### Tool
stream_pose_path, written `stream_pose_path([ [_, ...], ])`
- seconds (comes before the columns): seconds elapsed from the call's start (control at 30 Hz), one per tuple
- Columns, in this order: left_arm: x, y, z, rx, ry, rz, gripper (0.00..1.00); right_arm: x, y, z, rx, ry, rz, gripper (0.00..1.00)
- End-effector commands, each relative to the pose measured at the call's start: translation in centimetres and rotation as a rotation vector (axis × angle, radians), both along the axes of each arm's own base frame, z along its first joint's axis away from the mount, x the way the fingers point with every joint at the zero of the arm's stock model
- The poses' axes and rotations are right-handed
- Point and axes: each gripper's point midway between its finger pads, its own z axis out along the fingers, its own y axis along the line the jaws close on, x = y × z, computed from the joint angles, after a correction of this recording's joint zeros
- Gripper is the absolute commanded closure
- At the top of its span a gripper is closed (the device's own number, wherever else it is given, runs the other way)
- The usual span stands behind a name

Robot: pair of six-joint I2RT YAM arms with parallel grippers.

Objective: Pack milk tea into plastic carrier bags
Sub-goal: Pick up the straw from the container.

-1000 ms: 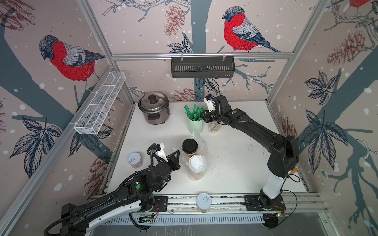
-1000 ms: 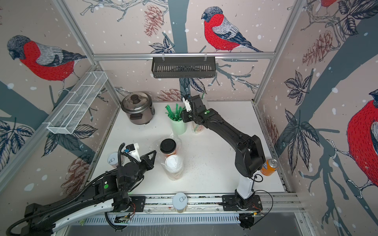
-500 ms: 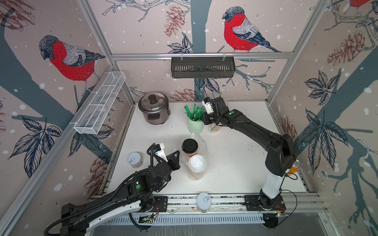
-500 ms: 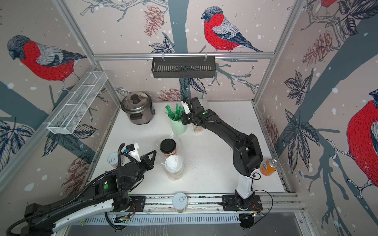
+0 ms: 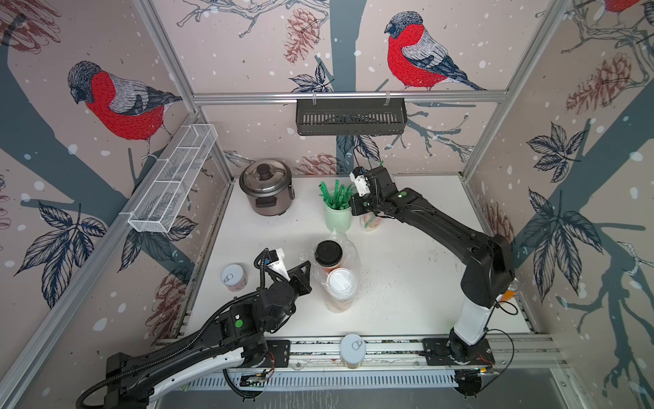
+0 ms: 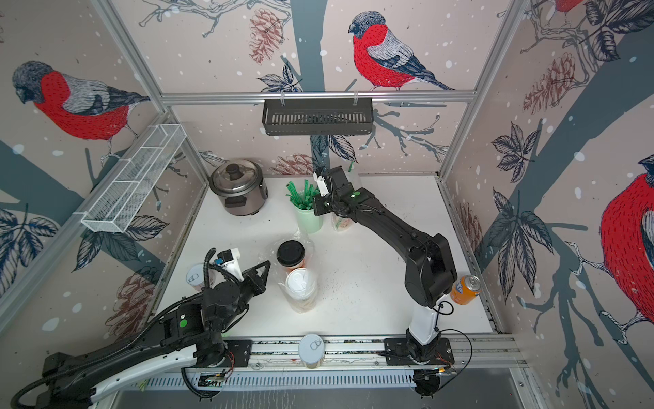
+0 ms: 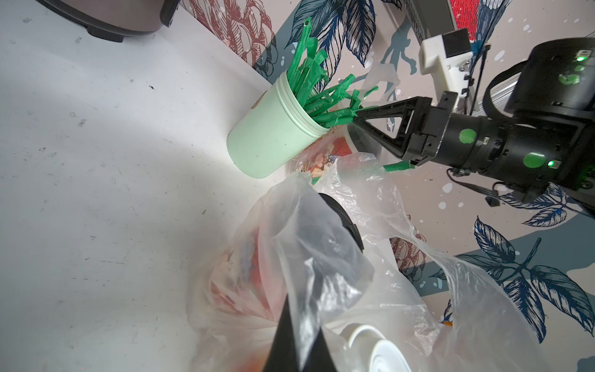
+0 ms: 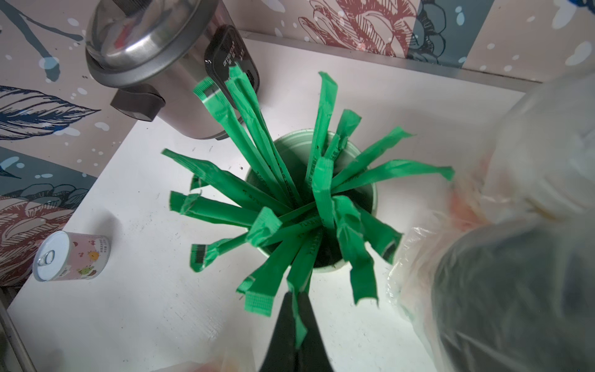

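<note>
A black-lidded milk tea cup (image 5: 328, 252) and a white-lidded one (image 5: 341, 281) stand inside a clear plastic carrier bag (image 6: 308, 244) mid-table. My left gripper (image 7: 294, 307) is beside it, shut on a fold of the bag's upper film (image 7: 322, 257). A second bag (image 8: 515, 209) with printed cups (image 5: 371, 222) sits beside the pale green straw cup (image 5: 338, 216), partly hidden under my right arm. Over that cup's rim, my right gripper (image 8: 296, 296) is shut on the end of one green straw (image 8: 301, 267).
A rice cooker (image 5: 266, 187) stands at the back left. A pink can (image 5: 233, 278) sits at the left edge, another can (image 5: 352, 348) on the front rail, and an orange soda can (image 6: 465, 289) by the right arm's base. A black basket (image 5: 350, 117) hangs on the back wall.
My right gripper has shifted slightly over the straw cup and closed on a green straw. The left arm and the bagged cups have not moved.
</note>
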Motion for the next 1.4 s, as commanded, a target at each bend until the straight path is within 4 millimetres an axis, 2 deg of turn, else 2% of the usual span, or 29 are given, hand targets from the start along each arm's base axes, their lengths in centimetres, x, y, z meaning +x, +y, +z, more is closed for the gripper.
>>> stream_pose_path([
  [0.0, 0.1, 0.0, 0.2, -0.008, -0.005, 0.008, 1.0, -0.6, -0.3, 2.2, -0.012, -0.044, -0.004, 0.97],
  [0.5, 0.1, -0.4, 0.8, -0.017, -0.024, -0.009, 1.0, -5.6, -2.8, 12.3, 0.045, -0.229, 0.012, 0.98],
  [0.67, 0.2, -0.6, 1.0, -0.014, -0.029, -0.013, 1.0, -8.9, -4.2, 17.7, 0.096, -0.331, 0.025, 0.98],
  [0.8, 0.2, -0.9, 1.2, -0.012, -0.036, -0.024, 1.0, -11.8, -5.4, 20.6, 0.13, -0.375, 0.041, 0.99],
  [0.97, 0.3, -1.0, 1.4, 0.005, -0.044, -0.028, 1.0, -16.1, -5.9, 22.8, 0.17, -0.383, 0.098, 1.0],
  [1.03, 0.4, -1.0, 1.5, 0.014, -0.048, -0.026, 1.0, -17.6, -5.5, 22.9, 0.176, -0.369, 0.135, 1.0],
  [1.07, 0.4, -1.0, 1.6, 0.019, -0.051, -0.026, 1.0, -18.9, -6.1, 23.7, 0.2, -0.376, 0.15, 1.0],
  [1.23, 0.5, -0.8, 1.6, 0.04, -0.058, -0.016, 1.0, -23.2, -5.4, 24.2, 0.251, -0.313, 0.265, 1.0],
  [1.37, 0.5, -0.4, 1.5, 0.055, -0.057, -0.003, 1.0, -25.9, -5.1, 23.6, 0.244, -0.252, 0.331, 1.0],
])
